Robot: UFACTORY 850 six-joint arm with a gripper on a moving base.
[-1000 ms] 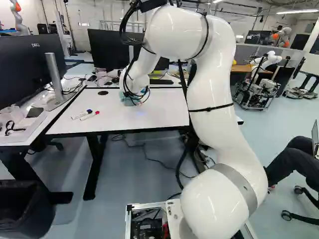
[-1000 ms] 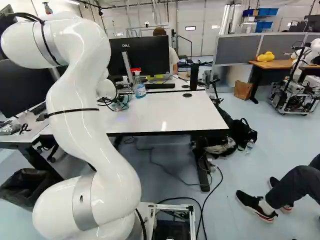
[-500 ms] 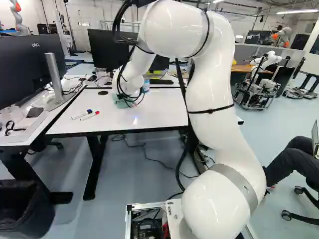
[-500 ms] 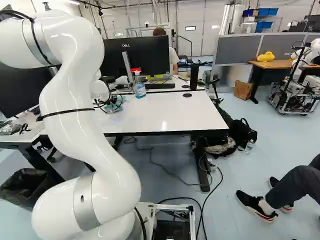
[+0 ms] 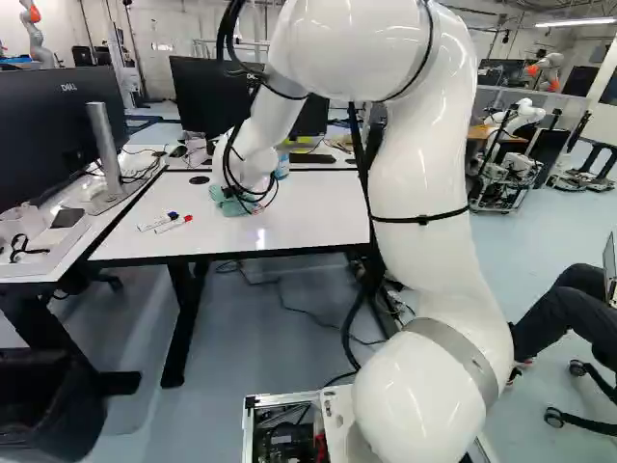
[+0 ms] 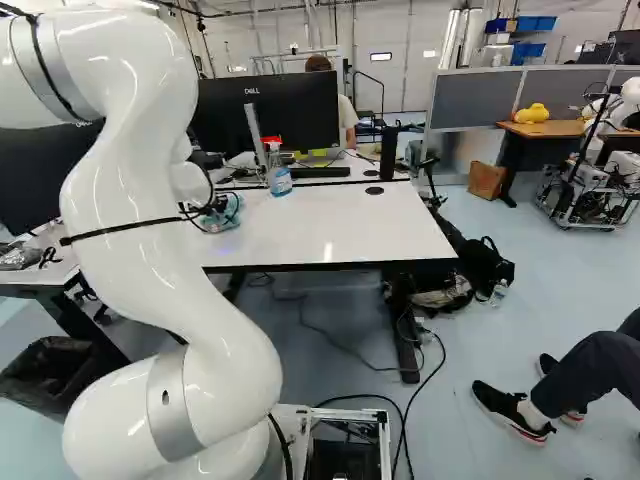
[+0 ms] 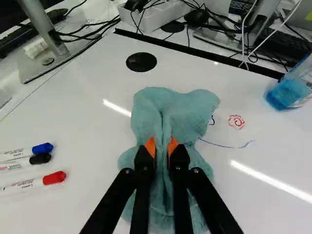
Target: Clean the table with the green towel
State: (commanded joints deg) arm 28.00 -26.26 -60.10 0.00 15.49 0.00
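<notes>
- The gripper (image 7: 162, 147) has a raised fold of the green towel (image 7: 202, 105) pinched between its orange pads (image 7: 150, 146); the rest of the cloth is spread around the fingers.
- Take the black grommet (image 7: 141, 62) as the landmark: the towel lies on the table (image 7: 92, 131) on the base's side of it, a little to the right as seen from the base.
- Farther to the right of the grommet are the marks to clean: a red scribble (image 7: 236, 121), a blue line (image 7: 224, 146) and a small black mark (image 7: 211, 120) right by the towel's edge.
- The step in hand looks to be wiping, with ink left to remove. Sweep rightward from the grommet's side in short, overlapping passes, pressing lightly — enough for cloth contact, not so hard that the fingertips scrape.
- Lead with the broad, flat part of the towel; the bunched fold alone would probably leave streaks.
- The spray bottle (image 6: 280, 178) stands well to the right of the grommet, so strokes should end short of it.
- On the grommet's left, nearer the base, lie the markers (image 7: 31, 184) — a wide return stroke could roll them.
</notes>
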